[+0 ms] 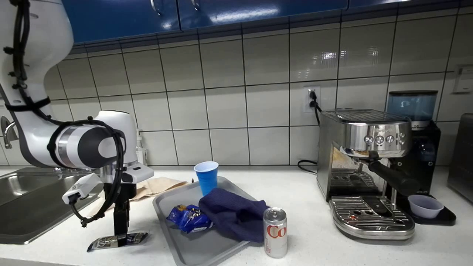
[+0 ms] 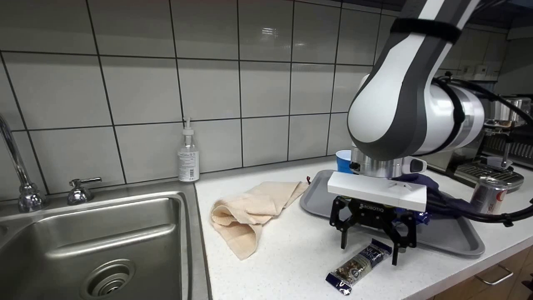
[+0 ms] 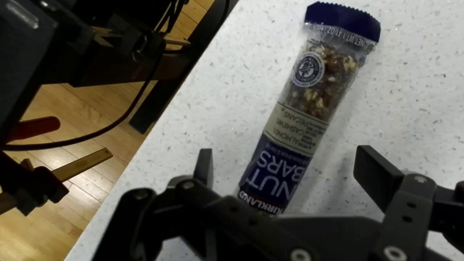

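Note:
A nut bar in a clear and dark blue wrapper lies flat on the white counter, in both exterior views [image 1: 107, 242] [image 2: 359, 268] and in the wrist view [image 3: 313, 90]. My gripper [image 3: 284, 163] is open just above it. In the wrist view its fingers stand on either side of the bar's blue "NUT BARS" end, with gaps on both sides. The bar runs at a slant between the fingers, and its near end is hidden behind the gripper. The gripper also shows in both exterior views [image 1: 121, 232] [image 2: 369, 253]. It holds nothing.
A grey tray [image 1: 201, 245] holds a blue cup [image 1: 207, 179], a blue snack bag [image 1: 190, 218] and a dark blue cloth [image 1: 232, 212]. A soda can [image 1: 275, 232] stands beside it. A peach cloth [image 2: 254, 208], sink [image 2: 183, 233], soap bottle [image 2: 188, 162] and espresso machine [image 1: 366, 147] are around.

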